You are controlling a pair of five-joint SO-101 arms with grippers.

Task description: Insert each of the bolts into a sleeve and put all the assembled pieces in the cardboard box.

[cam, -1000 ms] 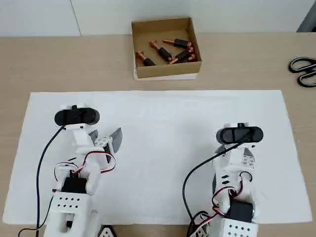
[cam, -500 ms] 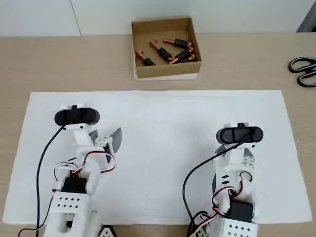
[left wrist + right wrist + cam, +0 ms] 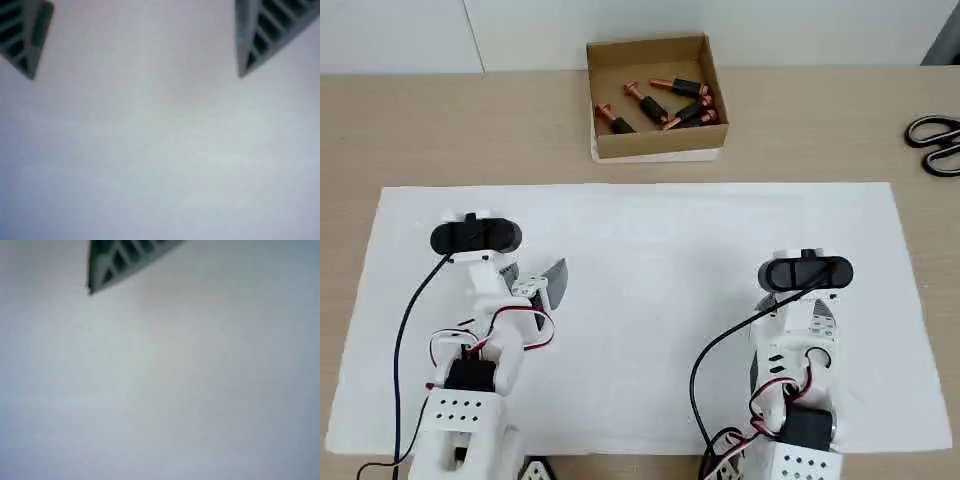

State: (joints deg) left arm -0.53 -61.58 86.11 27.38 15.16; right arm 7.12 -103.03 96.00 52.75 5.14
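The cardboard box (image 3: 656, 146) stands at the far middle of the table, beyond the white sheet. In it lie several copper bolts in black sleeves (image 3: 670, 105). My left gripper (image 3: 538, 283) (image 3: 135, 75) hovers low over the sheet's near left part, open, its two grey fingertips (image 3: 31, 70) wide apart with nothing between them. My right gripper (image 3: 817, 322) (image 3: 91, 289) is low over the near right part of the sheet, shut and holding nothing. Both grippers are far from the box.
A white paper sheet (image 3: 650, 260) covers the middle of the wooden table (image 3: 440, 130). Black-handled scissors (image 3: 935, 140) lie at the far right edge. A wall (image 3: 520, 30) runs behind the table.
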